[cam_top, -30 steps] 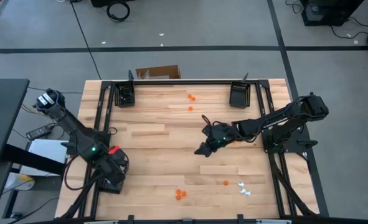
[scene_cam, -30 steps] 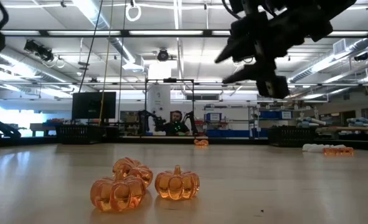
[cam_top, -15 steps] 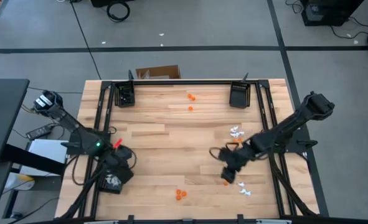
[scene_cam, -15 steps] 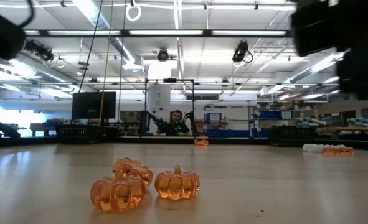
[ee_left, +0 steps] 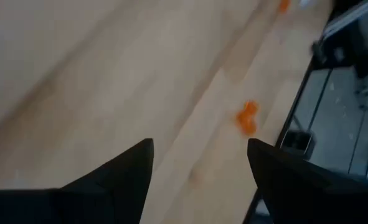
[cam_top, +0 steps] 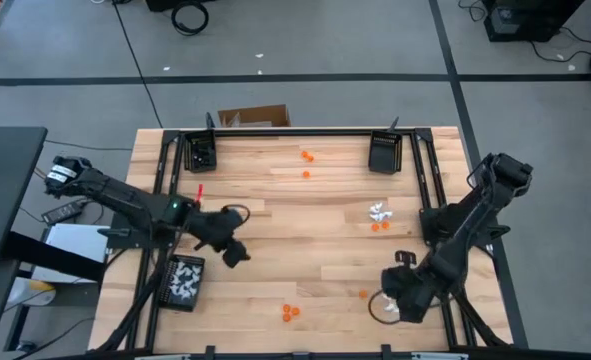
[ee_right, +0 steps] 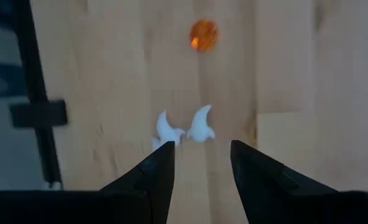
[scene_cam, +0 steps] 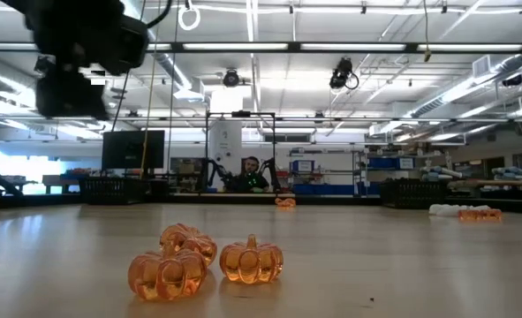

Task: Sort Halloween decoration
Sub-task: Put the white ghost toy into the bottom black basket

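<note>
Nearest the front edge of the bench (cam_top: 275, 225), a cluster of three orange pumpkins (cam_top: 290, 312) is seen lying loose, with a single orange pumpkin (cam_top: 363, 294) a little to its right. Beside that, at the front right corner, the right tool (cam_top: 387, 307) is held low over three white trinkets (ee_right: 184, 129); its fingers are parted and nothing is gripped between them, the white pieces lying just ahead of the fingertips. At the front left, a small black tray (cam_top: 183, 280) beside the frame is seen to hold a heap of pale pieces, so some sorting is judged to be done.

Further in, the left tool (cam_top: 237, 255) is poised above bare wood just beside that tray, its fingers spread wide and empty. On the right, at mid-depth, a small group of white and orange trinkets (cam_top: 378, 216) is gathered near the frame, still mixed in colour. Towards the far edge, three orange pieces (cam_top: 306, 157) remain in the open, between a far-left tray (cam_top: 201, 152) and a far-right tray (cam_top: 383, 152), whose contents cannot be made out.

The task is judged to be partly done: the orange pieces and several white ones are still to be collected.
</note>
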You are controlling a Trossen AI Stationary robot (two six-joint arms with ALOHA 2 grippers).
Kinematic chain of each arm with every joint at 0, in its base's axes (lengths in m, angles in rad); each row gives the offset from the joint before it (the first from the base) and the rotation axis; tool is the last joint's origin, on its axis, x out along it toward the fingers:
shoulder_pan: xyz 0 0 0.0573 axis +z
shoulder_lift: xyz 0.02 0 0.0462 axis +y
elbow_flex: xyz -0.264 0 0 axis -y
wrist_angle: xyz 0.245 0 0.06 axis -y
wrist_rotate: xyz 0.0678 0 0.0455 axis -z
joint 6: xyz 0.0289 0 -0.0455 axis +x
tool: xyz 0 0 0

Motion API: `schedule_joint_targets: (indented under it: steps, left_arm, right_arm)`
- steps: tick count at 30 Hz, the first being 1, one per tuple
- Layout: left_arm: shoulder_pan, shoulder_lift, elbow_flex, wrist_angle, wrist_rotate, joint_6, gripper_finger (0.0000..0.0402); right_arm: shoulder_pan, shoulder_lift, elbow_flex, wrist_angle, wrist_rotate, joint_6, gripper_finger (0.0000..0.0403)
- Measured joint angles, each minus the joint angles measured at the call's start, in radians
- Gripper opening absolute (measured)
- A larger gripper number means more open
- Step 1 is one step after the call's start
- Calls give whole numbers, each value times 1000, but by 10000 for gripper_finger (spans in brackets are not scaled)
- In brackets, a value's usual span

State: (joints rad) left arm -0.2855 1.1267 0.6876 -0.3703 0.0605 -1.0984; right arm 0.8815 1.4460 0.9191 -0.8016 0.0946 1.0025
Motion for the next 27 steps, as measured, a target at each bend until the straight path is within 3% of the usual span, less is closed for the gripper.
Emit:
schedule_joint_targets:
  steps: [8,19,27]
  left_arm:
    - [82,0,0,44,0,48,270]
    - [79,0,0,46,0,62,270]
    - [79,0,0,63,1,61,270]
  right_arm:
    - [28,125,-26,147,-23,-90,164]
    - [24,256,-26,151,-18,-112,161]
    - [15,274,-22,150,-11,-105,115]
